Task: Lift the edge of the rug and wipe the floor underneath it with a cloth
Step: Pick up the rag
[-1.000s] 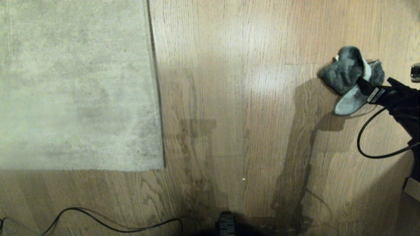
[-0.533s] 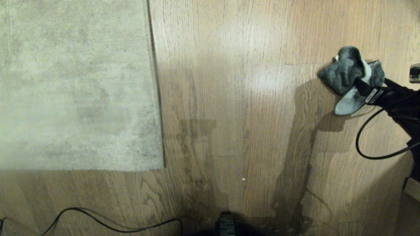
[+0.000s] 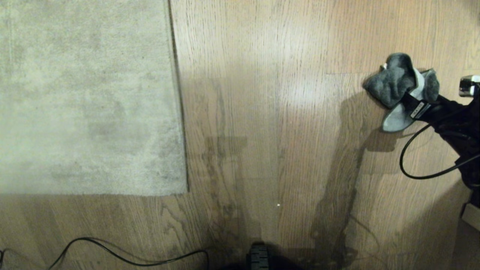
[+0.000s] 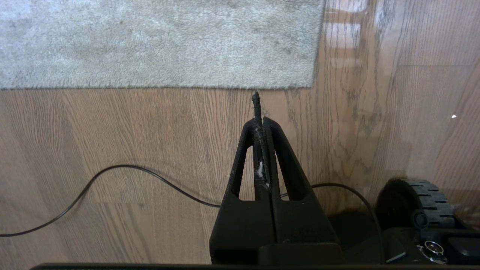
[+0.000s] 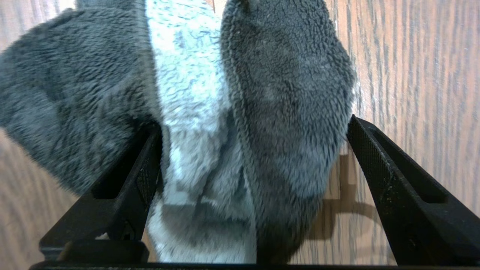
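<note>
The cloth [image 3: 393, 84], dark grey with a pale grey-blue part, lies crumpled on the floor [image 3: 262, 112] at the far right. My right gripper [image 3: 423, 99] reaches in from the right edge and stands open astride it. In the right wrist view the cloth [image 5: 225, 112] fills the gap of the right gripper [image 5: 255, 125], one finger [image 5: 146, 168] against its fleece and the other just off it. The rug [image 3: 86, 97] lies flat at the upper left, its corner near the middle. My left gripper [image 4: 260, 120] hangs shut and empty, parked above the floor near the rug [image 4: 157, 41] edge.
A black cable [image 3: 123, 255] curves over the floor near the bottom, also in the left wrist view as the cable [image 4: 112, 172]. The right arm's own cable [image 3: 412, 165] loops below the cloth. The base wheel [image 4: 416, 202] sits close by. A pale block [image 3: 470, 215] shows at the right edge.
My right gripper has slid a little further in over the cloth, towards the left. The cloth and rug lie as before.
</note>
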